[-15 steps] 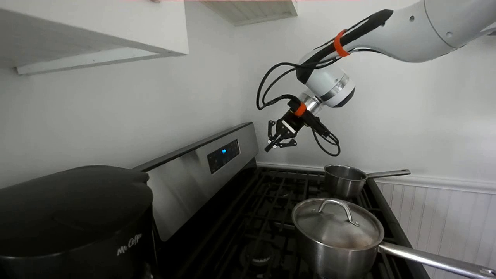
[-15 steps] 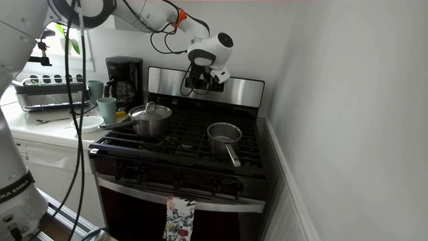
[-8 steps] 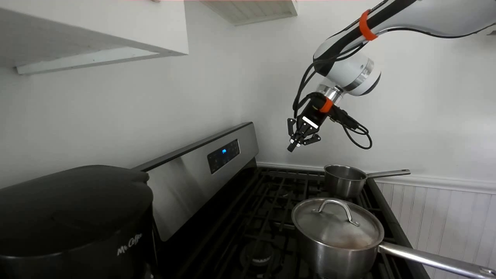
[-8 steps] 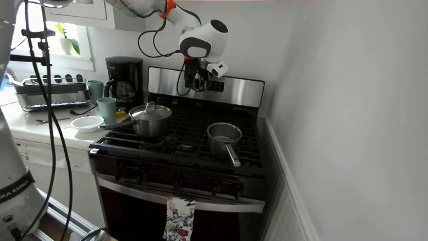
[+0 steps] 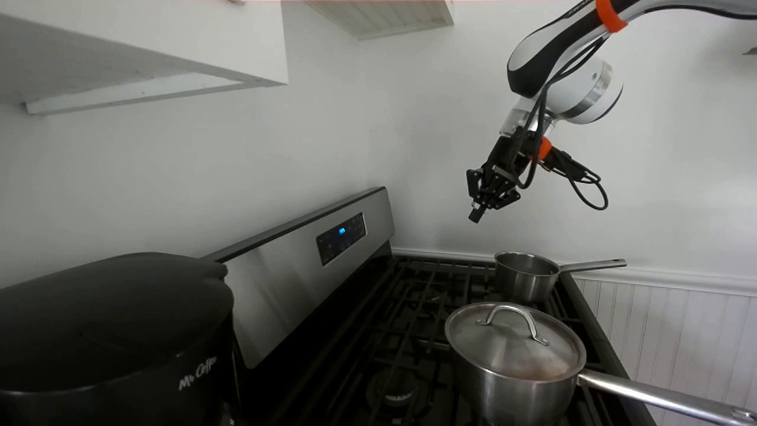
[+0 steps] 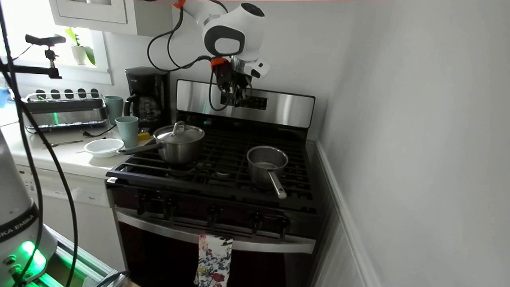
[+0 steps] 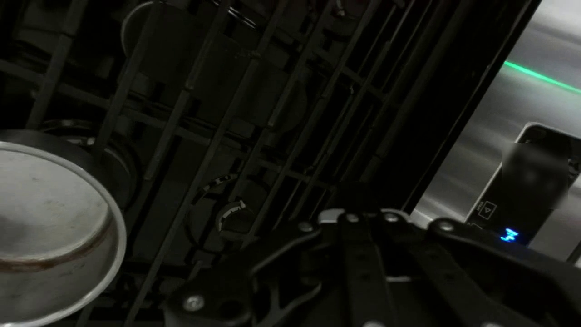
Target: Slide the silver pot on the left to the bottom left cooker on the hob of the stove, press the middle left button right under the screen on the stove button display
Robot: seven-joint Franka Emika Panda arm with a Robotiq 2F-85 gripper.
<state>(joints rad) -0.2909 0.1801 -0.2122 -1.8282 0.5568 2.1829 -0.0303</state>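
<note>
Currently, the gripper (image 5: 475, 215) hangs above the stove (image 6: 215, 193), closed tip to tip.
A lidded silver pot (image 5: 517, 367) and an uncovered saucepan (image 5: 524, 284) sit on the grates (image 6: 224, 150).

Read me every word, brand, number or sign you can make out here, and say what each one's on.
"Mr. Coffee": on the black coffee maker.
"KA EMIKA", its start cut off by the picture's edge: on the robot's base.
"START", probably, beside a triangle sign: on the stove's control panel.
Blue digits on that panel: too blurred.
Any other marks: too small or blurred.
</note>
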